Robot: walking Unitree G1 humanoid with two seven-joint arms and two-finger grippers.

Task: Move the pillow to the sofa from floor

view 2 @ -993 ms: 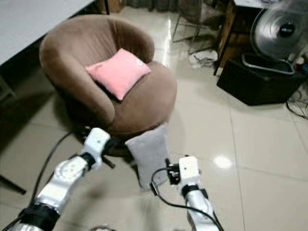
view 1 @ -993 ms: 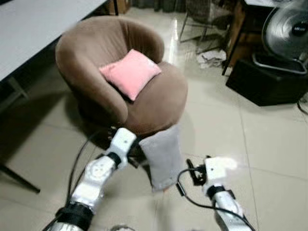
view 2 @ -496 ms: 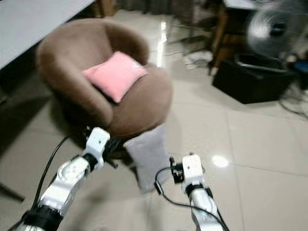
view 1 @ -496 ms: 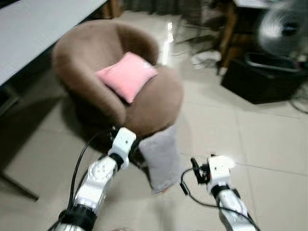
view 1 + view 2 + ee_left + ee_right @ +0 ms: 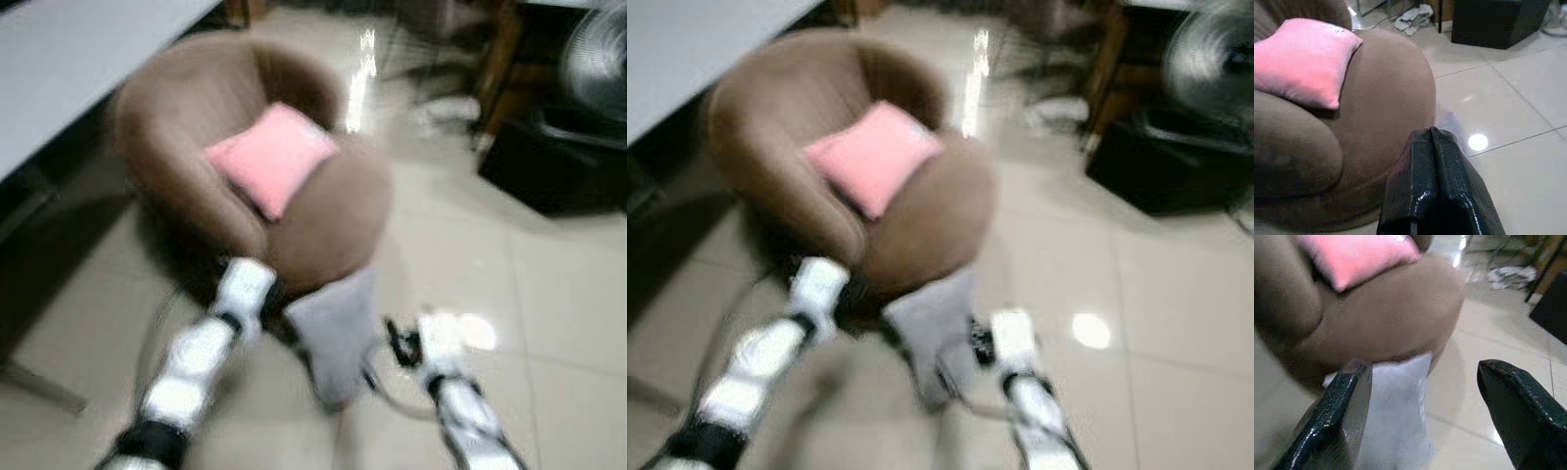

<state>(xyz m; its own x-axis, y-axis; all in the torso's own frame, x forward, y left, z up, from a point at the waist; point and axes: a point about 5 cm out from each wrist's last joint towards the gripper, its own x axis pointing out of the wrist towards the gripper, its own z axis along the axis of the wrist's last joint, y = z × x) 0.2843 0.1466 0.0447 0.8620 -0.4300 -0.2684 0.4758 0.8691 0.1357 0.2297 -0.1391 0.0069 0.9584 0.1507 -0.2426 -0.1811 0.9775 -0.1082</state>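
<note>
Home living rm, brown tub sofa [image 5: 245,176] w/ pink cushion [image 5: 272,157], tiled floor [image 5: 549,294], standing fan [image 5: 598,69]

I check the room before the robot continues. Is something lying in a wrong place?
Yes. A grey pillow stands on the floor tiles, leaning against the front of the brown sofa, while a pink pillow lies properly on the seat.

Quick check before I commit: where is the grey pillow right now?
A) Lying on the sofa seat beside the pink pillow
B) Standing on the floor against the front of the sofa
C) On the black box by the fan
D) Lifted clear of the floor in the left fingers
B: the grey pillow stands on the tiled floor against the brown sofa, between the two arms, with the right gripper open towards it.
</note>
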